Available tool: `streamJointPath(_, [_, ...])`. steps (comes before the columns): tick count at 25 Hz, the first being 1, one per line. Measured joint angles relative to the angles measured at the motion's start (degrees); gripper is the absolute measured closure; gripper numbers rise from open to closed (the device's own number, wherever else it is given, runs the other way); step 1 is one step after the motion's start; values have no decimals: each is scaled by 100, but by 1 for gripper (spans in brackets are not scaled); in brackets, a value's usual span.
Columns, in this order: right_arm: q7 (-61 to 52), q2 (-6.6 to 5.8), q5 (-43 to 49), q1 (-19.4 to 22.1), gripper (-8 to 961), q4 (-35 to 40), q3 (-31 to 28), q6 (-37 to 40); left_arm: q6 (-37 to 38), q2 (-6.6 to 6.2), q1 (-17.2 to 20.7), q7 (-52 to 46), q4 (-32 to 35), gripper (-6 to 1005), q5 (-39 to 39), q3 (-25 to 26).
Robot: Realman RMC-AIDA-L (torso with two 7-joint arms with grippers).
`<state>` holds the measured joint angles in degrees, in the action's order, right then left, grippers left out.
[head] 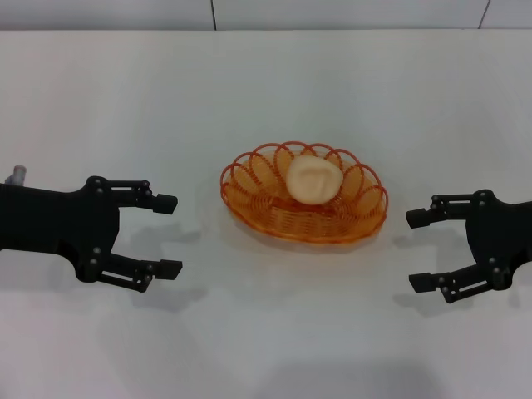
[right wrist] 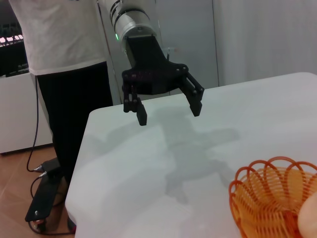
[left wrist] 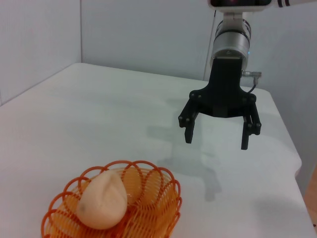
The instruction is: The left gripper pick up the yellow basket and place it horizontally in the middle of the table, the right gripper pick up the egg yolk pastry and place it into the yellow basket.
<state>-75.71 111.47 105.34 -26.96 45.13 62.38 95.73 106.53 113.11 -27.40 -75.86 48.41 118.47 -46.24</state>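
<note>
The yellow basket [head: 304,198] lies in the middle of the white table [head: 266,91], long side across. The egg yolk pastry [head: 313,179] rests inside it, toward the back. My left gripper [head: 169,234] is open and empty, left of the basket and apart from it. My right gripper [head: 417,249] is open and empty, right of the basket. The left wrist view shows the basket [left wrist: 148,208], the pastry [left wrist: 102,200] and the right gripper [left wrist: 216,139]. The right wrist view shows the left gripper [right wrist: 169,113] and the basket's rim [right wrist: 257,191].
A person in a white shirt and dark trousers [right wrist: 64,74] stands beyond the table's left end in the right wrist view. Cables and a black device [right wrist: 44,193] lie on the floor there. A white wall runs behind the table.
</note>
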Motion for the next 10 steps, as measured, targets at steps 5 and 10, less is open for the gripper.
streamJointPath(5, [-11, -12, 2, -3, 70, -13, -8, -31, -1, -2, -20, 0, 0, 127, 13, 13])
streamJointPath(10, [-13, -6, 2, -3, 70, -13, -7, -129, -29, -1, -20, 12, 1, 127, 17, 18])
